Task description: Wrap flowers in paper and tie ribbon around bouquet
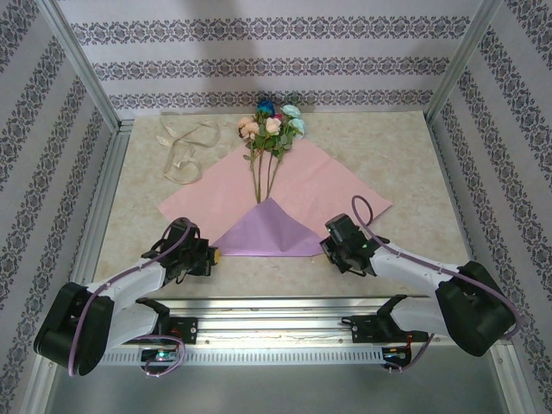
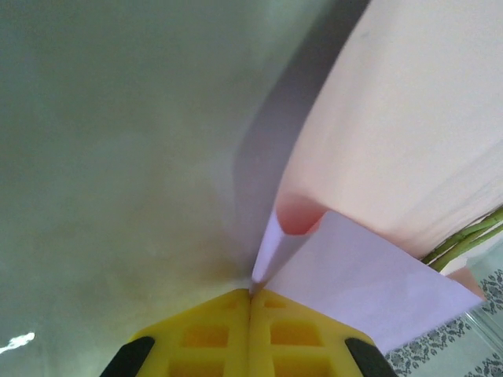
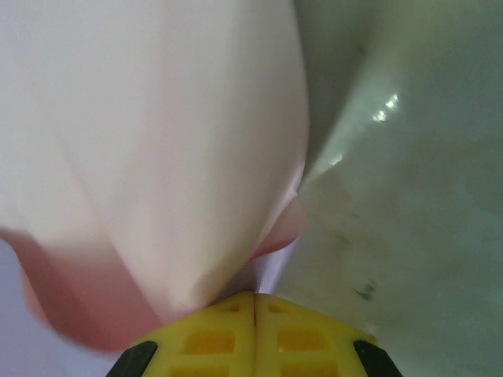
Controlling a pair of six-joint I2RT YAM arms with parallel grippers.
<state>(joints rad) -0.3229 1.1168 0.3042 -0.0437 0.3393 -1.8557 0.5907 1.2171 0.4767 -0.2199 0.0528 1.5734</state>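
The paper [image 1: 319,177] lies as a pink diamond in the middle of the worktop [image 1: 379,142], with its 6 o'clock corner folded up over itself so that a lilac triangle of the underside faces up. The flowers [image 1: 272,125] rest on the sheet, blooms at 12 o'clock just past its top corner and thin green stems running down to the tip of the lilac triangle. The ribbon [image 1: 185,147] sits in loose loops on the bare worktop at 10 o'clock from the sheet, apart from it. The left fingers [image 1: 213,255] are pressed together on the 8 o'clock end of the fold. The left wrist view shows the crease running into their yellow tips [image 2: 236,318]. The right fingers [image 1: 331,247] are likewise clamped on the paper at the 4 o'clock end, their tips [image 3: 236,318] together.
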